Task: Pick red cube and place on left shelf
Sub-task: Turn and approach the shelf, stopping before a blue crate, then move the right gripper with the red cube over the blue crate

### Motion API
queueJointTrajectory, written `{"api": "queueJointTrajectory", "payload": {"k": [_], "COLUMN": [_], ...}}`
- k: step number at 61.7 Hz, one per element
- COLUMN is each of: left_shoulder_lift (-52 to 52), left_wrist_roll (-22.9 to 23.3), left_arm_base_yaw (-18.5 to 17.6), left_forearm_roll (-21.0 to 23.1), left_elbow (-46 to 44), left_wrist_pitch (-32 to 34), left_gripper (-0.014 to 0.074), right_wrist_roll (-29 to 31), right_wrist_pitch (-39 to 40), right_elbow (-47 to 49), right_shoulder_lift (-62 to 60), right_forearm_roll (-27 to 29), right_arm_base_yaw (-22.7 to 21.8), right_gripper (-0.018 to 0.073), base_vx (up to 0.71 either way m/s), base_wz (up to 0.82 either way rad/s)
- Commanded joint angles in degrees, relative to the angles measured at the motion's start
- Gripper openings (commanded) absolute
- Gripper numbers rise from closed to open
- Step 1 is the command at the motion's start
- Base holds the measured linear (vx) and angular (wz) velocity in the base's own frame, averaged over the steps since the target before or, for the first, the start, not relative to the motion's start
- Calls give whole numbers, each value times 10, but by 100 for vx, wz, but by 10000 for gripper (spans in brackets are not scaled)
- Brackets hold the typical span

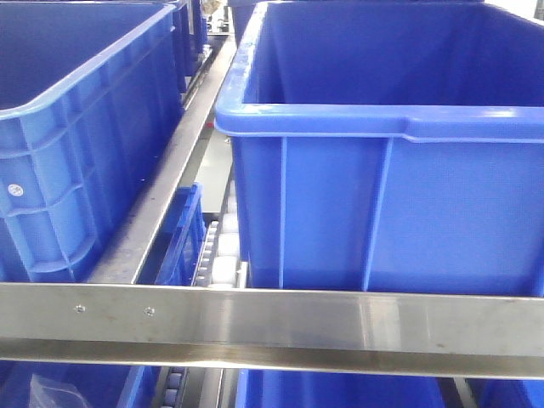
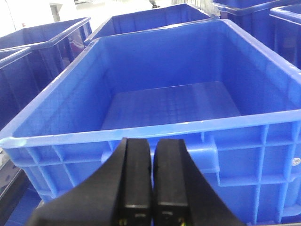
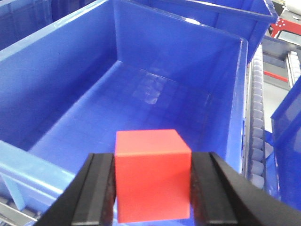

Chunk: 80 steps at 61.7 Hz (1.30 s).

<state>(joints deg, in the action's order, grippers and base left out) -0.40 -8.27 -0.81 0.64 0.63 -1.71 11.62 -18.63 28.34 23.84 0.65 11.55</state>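
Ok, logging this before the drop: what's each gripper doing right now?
Left gripper: closed, holding nothing.
Right gripper: closed on the red cube.

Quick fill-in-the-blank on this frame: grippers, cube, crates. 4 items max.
1. The cube clamped in the right gripper is ____ in colour.
2. The left gripper has its jaws ____, with nothing between them.
3. The crate ahead of the left gripper is ____ inside.
4. The second crate, beyond the cube, is ____ in colour.

Missing words: red; shut; empty; blue.
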Motion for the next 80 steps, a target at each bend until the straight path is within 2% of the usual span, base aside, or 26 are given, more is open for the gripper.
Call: {"api": "queueJointTrajectory", "payload": {"k": [1, 80], "left_shoulder_lift": [0, 0], "left_wrist_roll": [0, 0], "left_arm_base_yaw": [-4, -4], "left_forearm_roll": [3, 3], "left_elbow": [13, 13], "left_wrist_pitch": [52, 52], "left_gripper": [106, 106], "right_wrist_roll": [-1, -1], "right_wrist_pitch": [49, 49], "right_elbow": [17, 17], "right_shoulder_lift": [2, 2], "right_forearm_roll": [-1, -1], "right_arm_base_yaw": [-4, -4], "right_gripper": [67, 67], "base_vx": [0, 0], "base_wz": [0, 2]}}
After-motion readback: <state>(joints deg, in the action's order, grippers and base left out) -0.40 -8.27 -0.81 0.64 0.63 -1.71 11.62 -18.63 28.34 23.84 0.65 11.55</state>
